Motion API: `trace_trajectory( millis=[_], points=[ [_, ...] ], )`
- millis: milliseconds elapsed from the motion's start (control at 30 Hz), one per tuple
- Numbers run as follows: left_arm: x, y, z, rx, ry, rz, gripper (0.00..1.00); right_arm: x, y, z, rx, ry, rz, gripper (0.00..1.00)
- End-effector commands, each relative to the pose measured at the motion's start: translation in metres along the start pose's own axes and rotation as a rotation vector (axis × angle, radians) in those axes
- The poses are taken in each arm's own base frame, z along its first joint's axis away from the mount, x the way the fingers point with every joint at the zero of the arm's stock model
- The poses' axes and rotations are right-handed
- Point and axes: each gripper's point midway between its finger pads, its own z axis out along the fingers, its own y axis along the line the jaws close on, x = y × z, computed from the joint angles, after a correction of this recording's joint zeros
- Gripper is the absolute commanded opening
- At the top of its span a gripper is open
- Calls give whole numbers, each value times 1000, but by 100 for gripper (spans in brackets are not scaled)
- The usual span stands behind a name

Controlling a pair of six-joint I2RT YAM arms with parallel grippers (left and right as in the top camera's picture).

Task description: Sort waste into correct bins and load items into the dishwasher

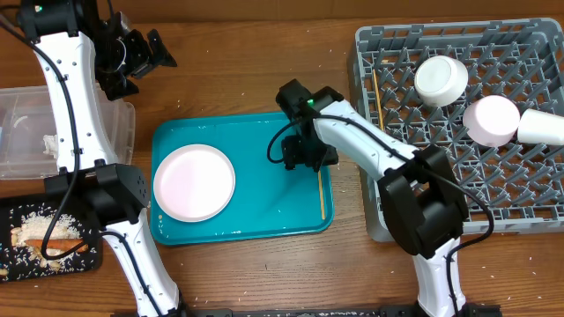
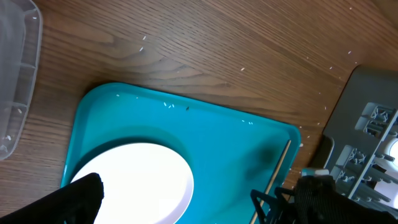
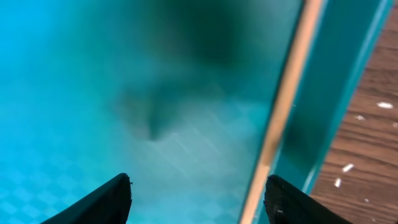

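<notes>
Right pincer [image 3: 198, 180]: released, jaws wide apart, low over the floor of the teal tray [image 1: 264, 220] near its right side. It grasps nothing. In the right wrist view a chopstick [image 3: 286, 106] lies along the tray's right wall. It passes between the two fingers, close to the right-hand one, and contact cannot be told.

Left pincer [image 1: 152, 48]: released, empty, held above the bare tabletop [image 1: 247, 70] at the far left, beyond the tray's back edge.

Teal tray contents: large plate [image 1: 194, 182] on the left half, lying flat. The chopstick is against the right rim, roughly parallel to it.

Dish rack [image 1: 458, 176], right of the tray and just beside it:
- second chopstick [image 1: 374, 88] near the rack's left edge
- bowl [image 1: 441, 79] tipped on its side
- small plate [image 1: 491, 121] standing among the pegs
- cup [image 1: 539, 126] on its side at the right edge

Clear tub [image 1: 26, 114] is at far left, partly hidden by the left arm. The black tray [image 1: 18, 264] in front of it holds a carrot [image 1: 51, 239] and whitish food scraps [image 1: 31, 218].
</notes>
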Motion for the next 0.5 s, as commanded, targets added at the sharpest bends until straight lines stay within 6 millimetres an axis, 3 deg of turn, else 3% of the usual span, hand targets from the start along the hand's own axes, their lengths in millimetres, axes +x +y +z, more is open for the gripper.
trace_trajectory(
  millis=[0,467],
  points=[
    [2,-4,3,12,12,18,100,-2,-4,9,17,-13,12,71],
    [2,-4,3,12,12,18,100,-2,-13,22,61,-24,12,71]
  ],
)
